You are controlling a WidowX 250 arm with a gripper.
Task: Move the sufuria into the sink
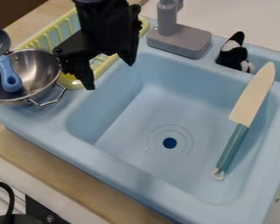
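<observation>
Sufuria (42, 72) beside basin (122, 131) (blue handle (7, 70) inside), gripper (110, 76) near

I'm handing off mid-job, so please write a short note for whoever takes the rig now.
Gripper: open and empty, above the left edge of the sink, just right of the pot in the image.
Sufuria: the metal pot is outside the basin, at the sink's left corner, its wire handle toward the basin. A blue-handled utensil rests in it.
Also there: a knife with its handle end in the basin and its blade toward the right rim.
Done: the pot is not in the sink basin yet.
Left: grasp the pot, lift it over the rim, set it in the basin, release.
</observation>
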